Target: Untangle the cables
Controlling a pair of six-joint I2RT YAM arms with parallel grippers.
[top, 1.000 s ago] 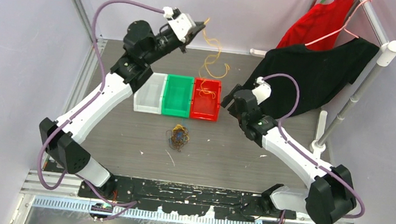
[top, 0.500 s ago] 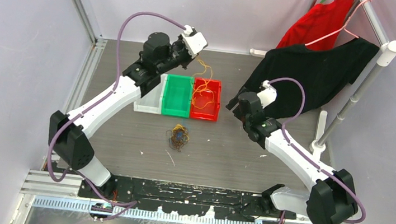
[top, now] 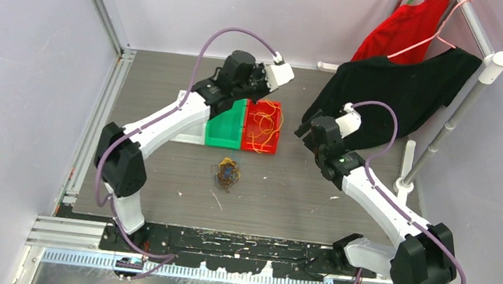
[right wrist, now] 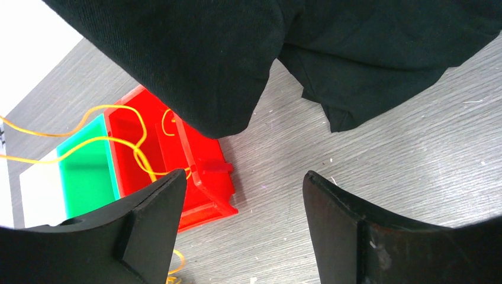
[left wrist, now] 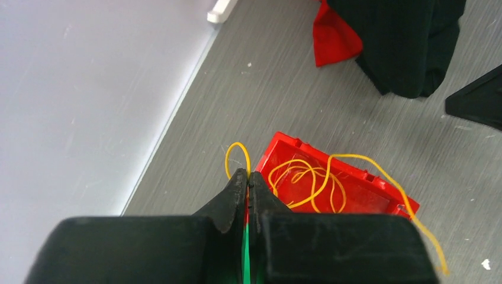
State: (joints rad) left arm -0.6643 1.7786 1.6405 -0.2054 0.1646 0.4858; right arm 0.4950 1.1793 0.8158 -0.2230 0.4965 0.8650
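An orange-yellow cable (top: 261,125) lies looped in the red bin (top: 275,145); it also shows in the left wrist view (left wrist: 308,177). My left gripper (left wrist: 248,175) is shut on one end of that cable, above the far edge of the red bin (left wrist: 391,198). A tangled ball of orange, dark and blue cables (top: 226,173) rests on the table in front of the bins. My right gripper (right wrist: 243,177) is open and empty, just right of the red bin (right wrist: 204,195).
A green bin (top: 223,135) and a white bin (top: 194,135) stand left of the red one. A black cloth (top: 397,94) and a red cloth (top: 408,28) hang on a rack at the back right, close over the right gripper.
My left arm has swung right and lowered the orange-yellow cable, which hung in the air, into the red bin. My right arm has shifted slightly right.
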